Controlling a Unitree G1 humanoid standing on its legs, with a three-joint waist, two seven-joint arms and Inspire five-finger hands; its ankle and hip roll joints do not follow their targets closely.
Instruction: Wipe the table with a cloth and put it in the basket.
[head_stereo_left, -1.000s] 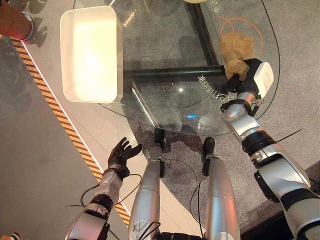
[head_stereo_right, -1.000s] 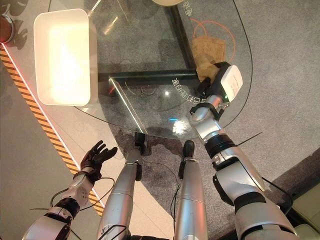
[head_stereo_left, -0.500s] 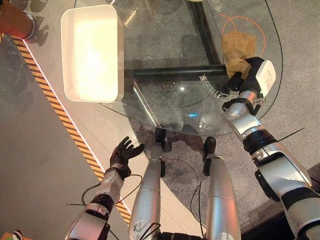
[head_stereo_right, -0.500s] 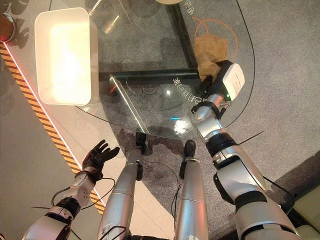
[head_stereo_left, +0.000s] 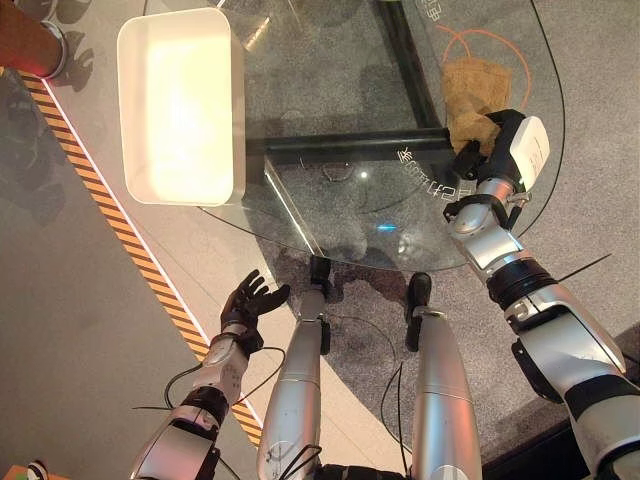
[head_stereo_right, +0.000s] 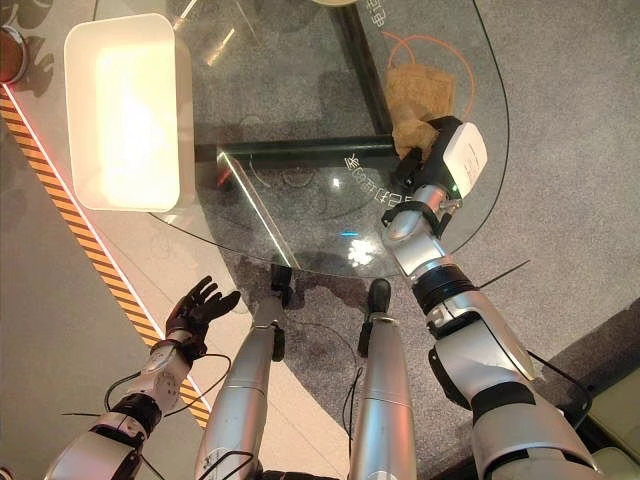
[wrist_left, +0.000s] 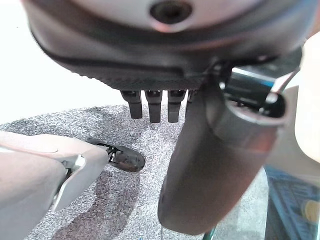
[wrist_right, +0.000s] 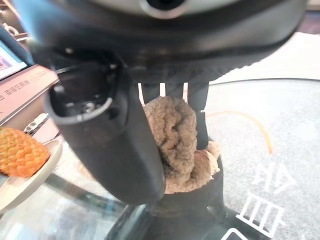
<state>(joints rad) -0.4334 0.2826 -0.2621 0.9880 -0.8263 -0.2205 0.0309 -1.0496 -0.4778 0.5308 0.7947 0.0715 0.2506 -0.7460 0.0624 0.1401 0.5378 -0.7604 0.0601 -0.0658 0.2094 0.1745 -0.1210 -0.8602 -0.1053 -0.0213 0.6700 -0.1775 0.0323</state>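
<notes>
Tan cloth (wrist_right: 176, 140) gripped by right hand (head_stereo_left: 492, 150) on glass table (head_stereo_left: 340, 120).

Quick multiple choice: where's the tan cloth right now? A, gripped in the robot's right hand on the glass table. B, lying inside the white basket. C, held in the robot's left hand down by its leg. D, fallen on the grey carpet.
A: the right hand has its fingers and thumb curled round the cloth, which lies partly on the glass table; the left hand hangs open and holds nothing, below the table's edge.
</notes>
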